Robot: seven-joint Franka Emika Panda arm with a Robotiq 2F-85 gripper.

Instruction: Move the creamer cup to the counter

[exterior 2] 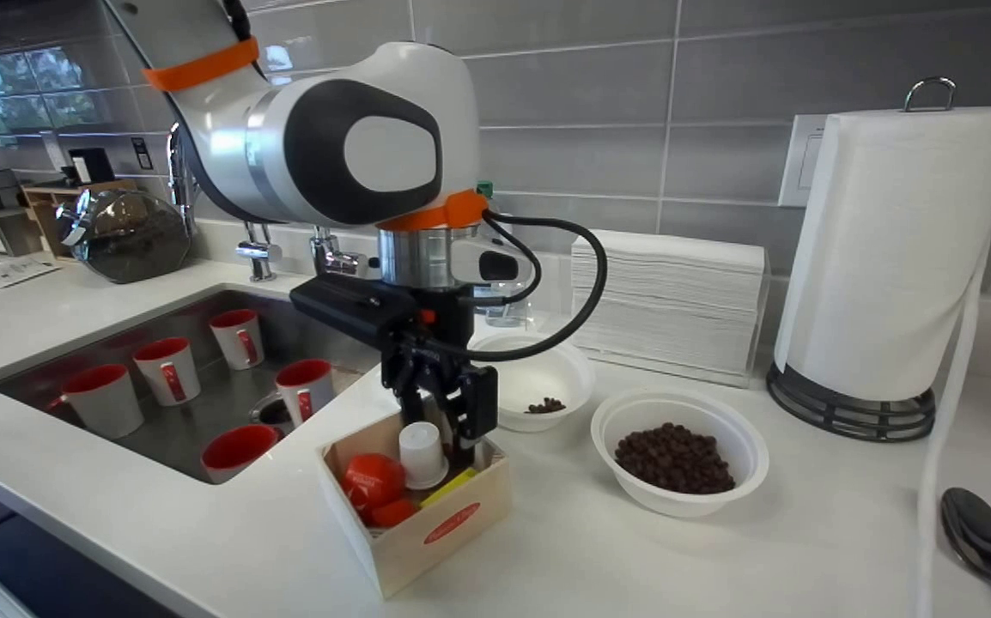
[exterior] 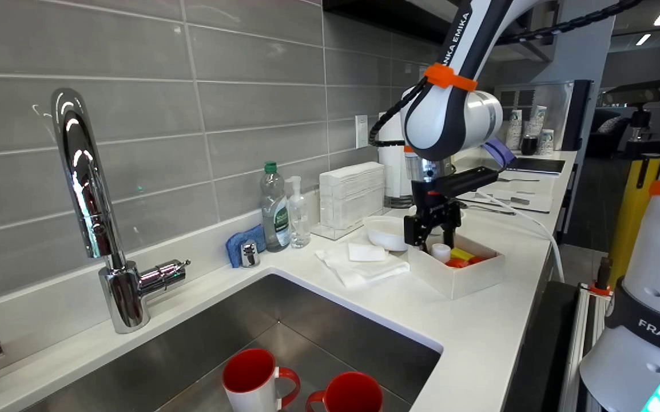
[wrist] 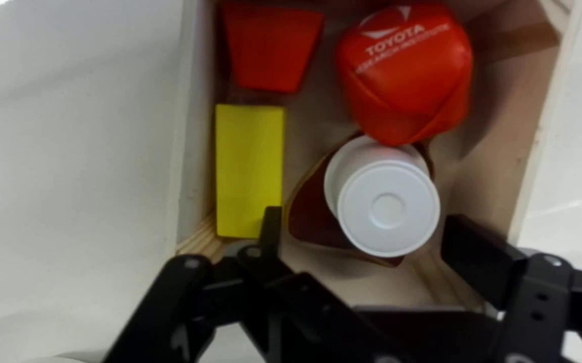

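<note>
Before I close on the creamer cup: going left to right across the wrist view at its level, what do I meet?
Counter → box's left wall → yellow block → creamer cup → box's right wall.

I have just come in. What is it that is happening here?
A robot arm has its gripper at a small box, apparently to take the white creamer cup. Its jaws stand open; in the wrist view the cup shows between them, not gripped. The cup is in the box, not yet out on the counter.
</note>
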